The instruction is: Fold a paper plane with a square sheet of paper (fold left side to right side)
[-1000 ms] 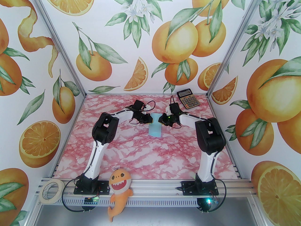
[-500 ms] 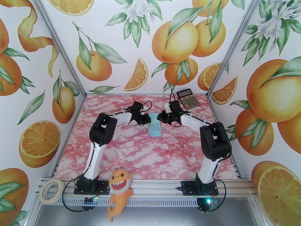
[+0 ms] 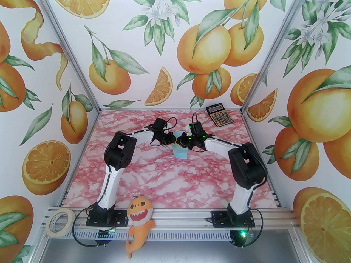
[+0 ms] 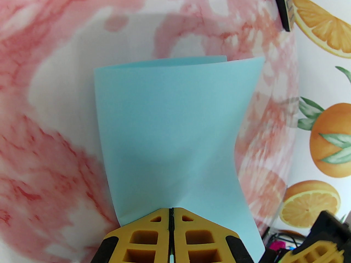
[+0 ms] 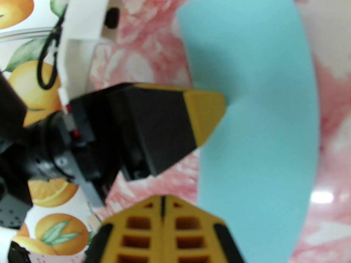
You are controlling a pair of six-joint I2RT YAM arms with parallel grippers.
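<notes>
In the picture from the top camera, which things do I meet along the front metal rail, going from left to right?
Roll of tape → left arm's base → orange shark plush toy → right arm's base.

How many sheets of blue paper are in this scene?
1: the square sheet of paper, already folded over, near the middle of the table. Nothing suggests a second sheet, though one lying under it would be hidden.

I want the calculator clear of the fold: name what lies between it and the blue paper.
In the top view, the right arm's wrist sits between the calculator and the blue paper; the rest is bare marbled tabletop.
</notes>
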